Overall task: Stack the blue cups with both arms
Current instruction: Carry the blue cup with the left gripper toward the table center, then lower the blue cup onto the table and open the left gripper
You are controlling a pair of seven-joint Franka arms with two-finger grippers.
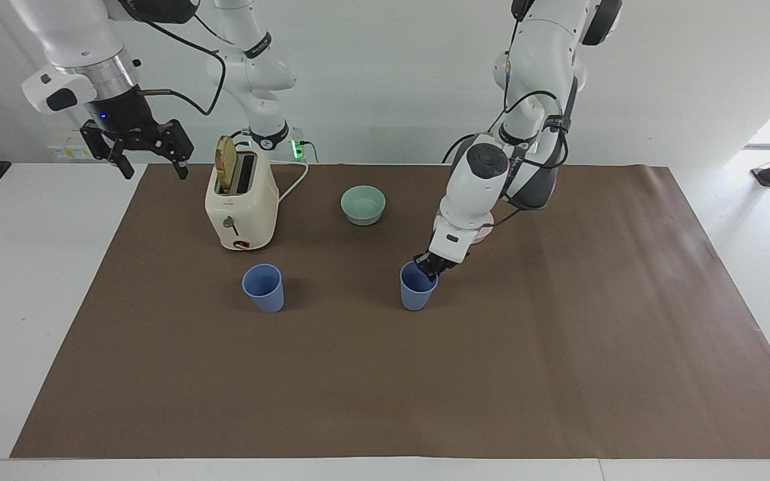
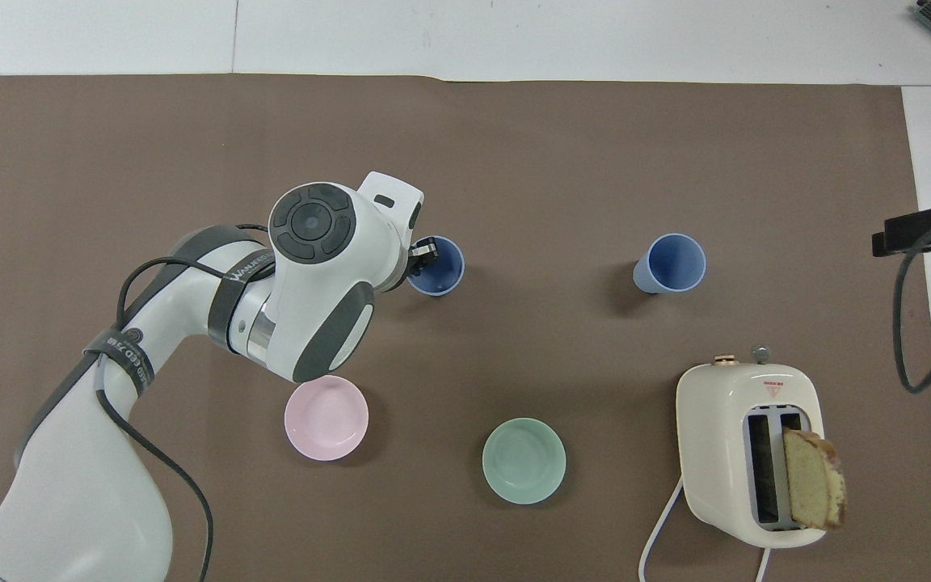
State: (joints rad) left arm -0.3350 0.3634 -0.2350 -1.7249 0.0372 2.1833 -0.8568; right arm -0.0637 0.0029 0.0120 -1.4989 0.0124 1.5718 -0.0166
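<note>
Two blue cups stand upright on the brown mat. One blue cup [image 1: 417,294] is at the middle of the mat and also shows in the overhead view [image 2: 441,273]. My left gripper [image 1: 429,265] is opening at its rim at the side nearer the robots, one finger inside the cup; it also shows in the overhead view [image 2: 425,257]. The other blue cup [image 1: 264,288] stands free toward the right arm's end, beside the first one [image 2: 671,263]. My right gripper [image 1: 148,159] is open and empty, raised above the table's edge beside the toaster, and waits.
A cream toaster [image 1: 241,200] with a bread slice stands nearer the robots than the free cup. A mint-green bowl [image 1: 363,204] and a pale pink bowl [image 2: 326,418] sit nearer the robots than the cup at my left gripper. Two slim white arms stand at the wall.
</note>
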